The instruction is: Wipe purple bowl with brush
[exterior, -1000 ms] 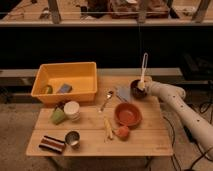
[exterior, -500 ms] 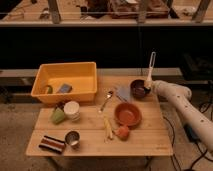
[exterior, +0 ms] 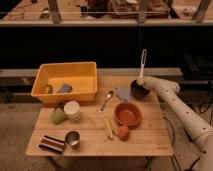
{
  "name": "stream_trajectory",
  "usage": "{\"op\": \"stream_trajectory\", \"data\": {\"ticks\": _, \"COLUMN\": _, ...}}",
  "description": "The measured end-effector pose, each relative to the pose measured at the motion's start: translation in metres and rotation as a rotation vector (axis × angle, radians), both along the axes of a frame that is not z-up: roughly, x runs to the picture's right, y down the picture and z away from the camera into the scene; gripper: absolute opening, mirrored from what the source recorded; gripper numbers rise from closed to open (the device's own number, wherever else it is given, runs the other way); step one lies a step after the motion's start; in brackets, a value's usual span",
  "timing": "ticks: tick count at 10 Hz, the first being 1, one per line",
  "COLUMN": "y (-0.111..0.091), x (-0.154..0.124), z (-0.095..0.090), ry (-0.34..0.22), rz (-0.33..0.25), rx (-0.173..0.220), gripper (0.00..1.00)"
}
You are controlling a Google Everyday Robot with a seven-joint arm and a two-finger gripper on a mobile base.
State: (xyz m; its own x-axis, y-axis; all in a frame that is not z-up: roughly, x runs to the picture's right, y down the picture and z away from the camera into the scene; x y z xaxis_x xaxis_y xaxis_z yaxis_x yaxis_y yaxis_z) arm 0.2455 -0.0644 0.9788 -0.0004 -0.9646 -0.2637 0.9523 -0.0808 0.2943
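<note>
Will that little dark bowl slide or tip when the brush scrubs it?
Likely to slide: the dark bowl is small and sits loose on the wooden table. Tipping seems less likely, since it looks low. The brush stands upright in it, with the gripper at its right rim, so pressure probably goes downward.

Free room: front right of the tabletop.
The hand holds brush in purple bowl; red bowl sits near in front.

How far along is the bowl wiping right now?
Done: the brush is off the table, upright at the hand. In hand: its head is down at the purple bowl. Left: the wiping itself; I can't tell how much is done.
</note>
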Motion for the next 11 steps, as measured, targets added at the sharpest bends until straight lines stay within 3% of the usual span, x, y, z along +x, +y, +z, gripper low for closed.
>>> {"op": "stream_trajectory", "data": {"ticks": 3, "y": 0.011, "x": -0.02, "z": 0.008, "ry": -0.039, "rz": -0.036, "rx": -0.015, "gripper": 0.17}}
{"op": "stream_trajectory", "data": {"ticks": 6, "y": 0.02, "x": -0.025, "z": -0.017, "ry": -0.078, "rz": -0.06, "rx": -0.003, "gripper": 0.17}}
{"op": "stream_trajectory", "data": {"ticks": 8, "y": 0.028, "x": -0.015, "z": -0.046, "ry": -0.087, "rz": -0.066, "rx": 0.005, "gripper": 0.17}}
{"op": "stream_trajectory", "data": {"ticks": 11, "y": 0.037, "x": 0.01, "z": -0.056, "ry": -0.059, "rz": -0.064, "rx": -0.004, "gripper": 0.17}}
